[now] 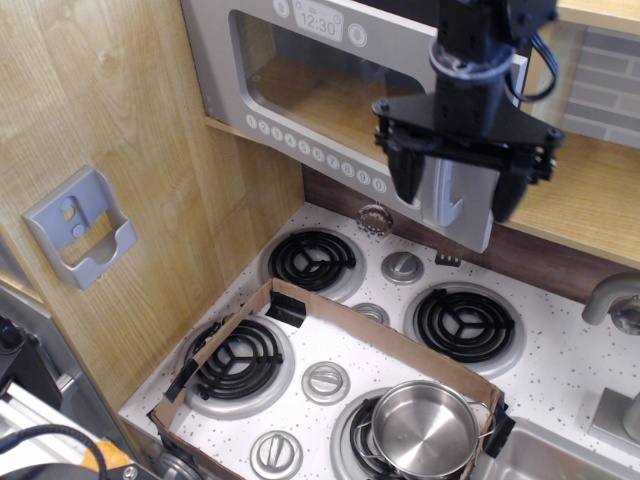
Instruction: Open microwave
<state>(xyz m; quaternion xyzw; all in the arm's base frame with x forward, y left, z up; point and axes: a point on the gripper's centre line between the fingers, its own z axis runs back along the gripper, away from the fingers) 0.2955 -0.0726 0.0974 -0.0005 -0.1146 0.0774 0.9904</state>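
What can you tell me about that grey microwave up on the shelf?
The microwave is a large grey toy, plastic by its look, set in a wooden nook above the stove. Its door has a wide clear window, a 12:30 clock label on top and a row of round white buttons below. The door's handle side is swung out slightly. The chunky vertical handle sits between the open fingers of the black claw, which don't visibly touch it.

1. The microwave [300,90] is grey with white round buttons.
2. The pincer [455,195] is black.
3. The bench [570,350] is white with dark speckles.
4. The burner coils [312,260] are black.
5. The pot [425,428] is shiny silver.
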